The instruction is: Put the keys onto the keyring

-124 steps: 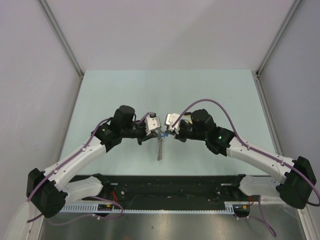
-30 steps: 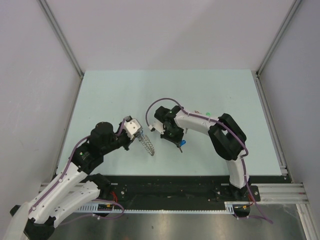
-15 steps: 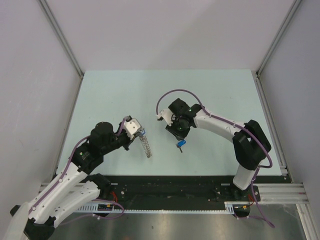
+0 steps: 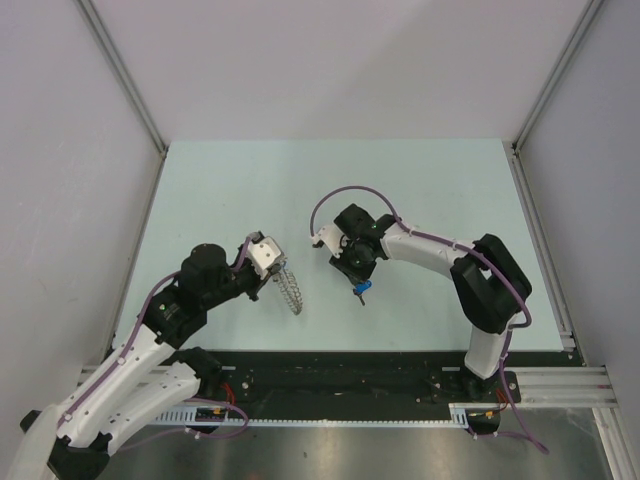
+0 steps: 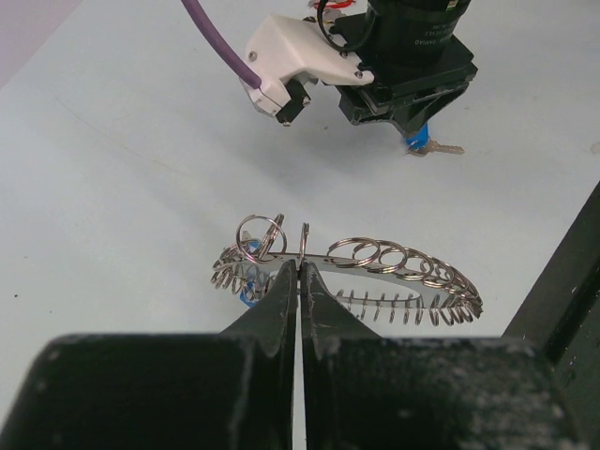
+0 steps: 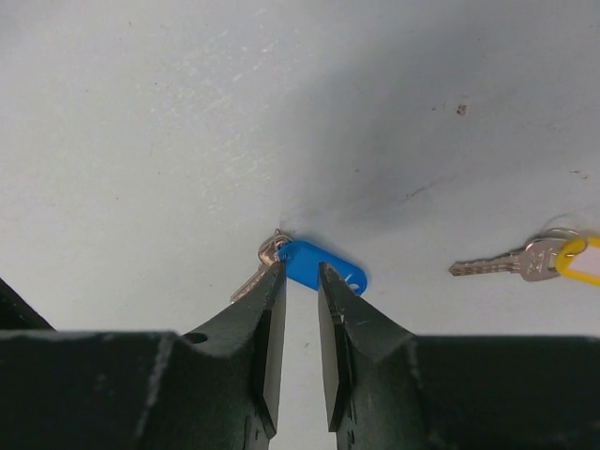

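My left gripper (image 5: 300,269) is shut on the near rim of the keyring (image 5: 394,261), a grey ring of many small wire loops. It holds the keyring (image 4: 289,288) in the air, well clear of the table. A bit of blue (image 5: 248,296) shows behind the ring's left end. A key with a blue tag (image 6: 328,267) lies on the table. My right gripper (image 6: 302,270) points straight down at it, jaws a narrow gap apart, tips at the tag's left end and on either side of it. In the top view the blue key (image 4: 363,291) lies just below the right gripper (image 4: 357,276).
A second key with a yellow tag (image 6: 579,259) lies on the table to the right of the blue one. The black rail (image 4: 340,365) with the arm bases runs along the table's near edge. Grey walls enclose the pale green table (image 4: 240,190).
The right arm's gripper has come down over the blue key. The left arm has moved a little up and to the left, with the keyring swaying slightly.
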Motion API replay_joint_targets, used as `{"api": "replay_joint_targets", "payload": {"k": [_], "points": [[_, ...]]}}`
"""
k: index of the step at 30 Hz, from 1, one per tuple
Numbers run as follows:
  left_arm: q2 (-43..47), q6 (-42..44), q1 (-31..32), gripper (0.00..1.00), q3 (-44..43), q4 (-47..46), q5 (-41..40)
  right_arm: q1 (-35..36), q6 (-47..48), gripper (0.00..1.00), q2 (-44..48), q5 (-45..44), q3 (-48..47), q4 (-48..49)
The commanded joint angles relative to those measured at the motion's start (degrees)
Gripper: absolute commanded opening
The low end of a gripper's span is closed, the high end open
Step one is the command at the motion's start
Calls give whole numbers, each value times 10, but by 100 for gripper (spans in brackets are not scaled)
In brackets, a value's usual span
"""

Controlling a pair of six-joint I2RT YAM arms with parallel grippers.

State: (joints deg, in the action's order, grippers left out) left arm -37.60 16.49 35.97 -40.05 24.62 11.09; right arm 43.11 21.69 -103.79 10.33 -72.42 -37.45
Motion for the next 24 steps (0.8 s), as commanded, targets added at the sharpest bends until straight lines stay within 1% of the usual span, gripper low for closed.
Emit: {"api": "replay_joint_targets", "payload": {"k": [1, 7, 13, 24], "points": [[4, -7, -4, 0, 1, -39, 11, -3, 9, 24, -14, 11, 4, 18], [3, -7, -4, 0, 1, -39, 11, -2, 11, 24, -18, 16, 7, 18], [1, -7, -3, 1, 1, -39, 11, -1, 12, 21, -19, 23, 8, 17], [-1, -7, -4, 0, 1, -39, 14, 4, 14, 21, -19, 29, 9, 6]]}}
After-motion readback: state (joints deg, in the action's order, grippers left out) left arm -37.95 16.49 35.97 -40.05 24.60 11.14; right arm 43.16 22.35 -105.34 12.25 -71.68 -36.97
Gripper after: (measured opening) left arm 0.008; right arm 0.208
